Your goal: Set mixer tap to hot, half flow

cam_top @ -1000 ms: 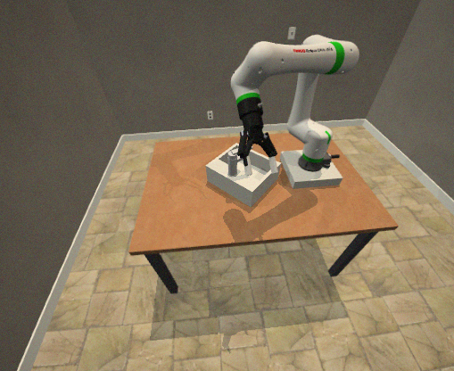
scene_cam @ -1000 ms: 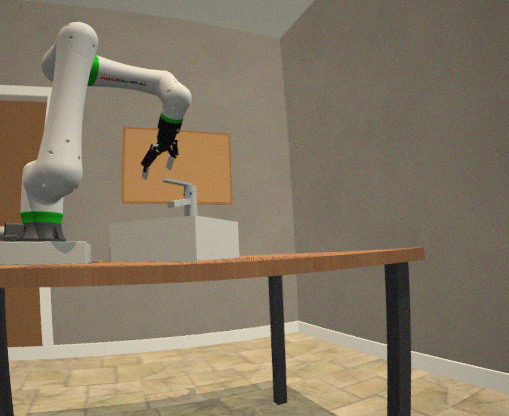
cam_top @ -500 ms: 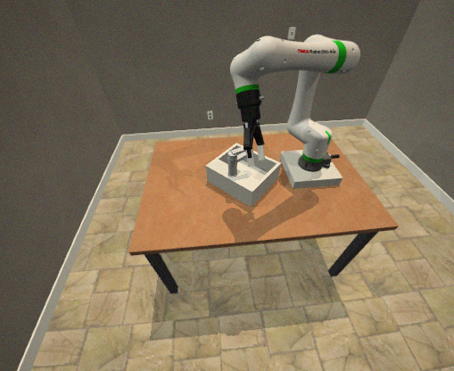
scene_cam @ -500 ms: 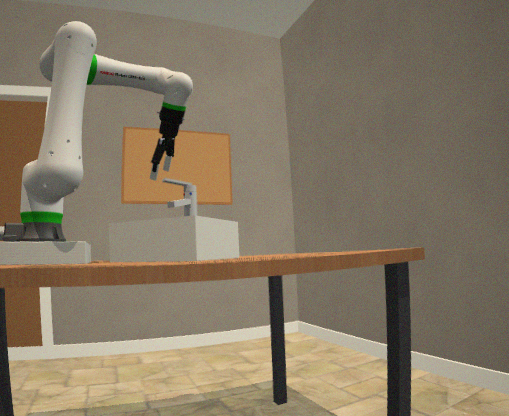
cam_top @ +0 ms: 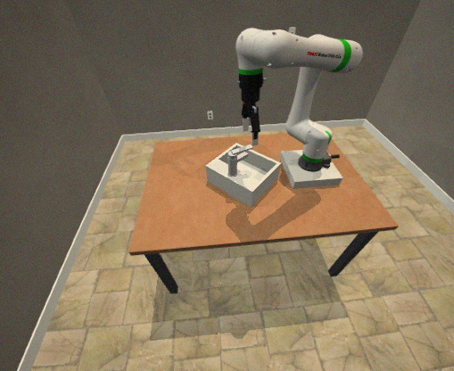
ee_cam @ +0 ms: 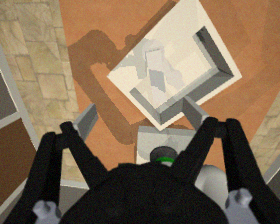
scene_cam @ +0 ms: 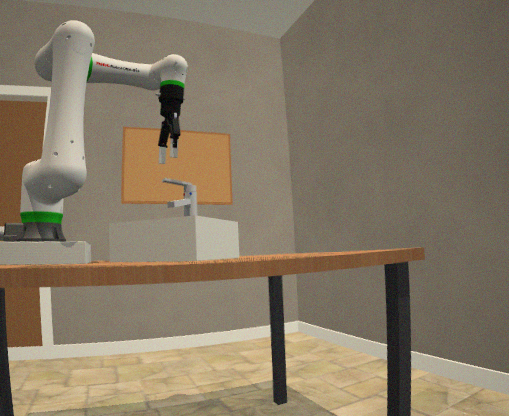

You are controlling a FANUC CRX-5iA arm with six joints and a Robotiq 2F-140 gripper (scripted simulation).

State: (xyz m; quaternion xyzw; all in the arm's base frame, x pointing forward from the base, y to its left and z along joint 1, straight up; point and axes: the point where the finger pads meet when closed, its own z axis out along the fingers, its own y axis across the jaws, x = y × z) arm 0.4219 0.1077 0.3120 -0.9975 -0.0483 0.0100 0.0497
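Note:
The grey mixer tap [cam_top: 233, 166] [scene_cam: 191, 200] [ee_cam: 156, 75] stands on the rim of a white sink basin [cam_top: 247, 189] [scene_cam: 174, 239] [ee_cam: 191, 30]. Its lever [cam_top: 241, 151] [scene_cam: 176, 183] is raised partway and points to one side of the spout [scene_cam: 176, 203]. No blue dot shows on the tap body in the exterior view; I see no red dot. My gripper [cam_top: 251, 134] [scene_cam: 168, 155] [ee_cam: 139, 107] is open and empty. It points down and hangs a little above the lever's end, clear of it.
The basin sits on an orange table [cam_top: 180, 214] [scene_cam: 277, 262] [ee_cam: 116, 20]. The arm's white pedestal [cam_top: 311, 178] [scene_cam: 32, 252] [ee_cam: 153, 140] stands right beside the basin. Tiled floor and grey walls surround the table.

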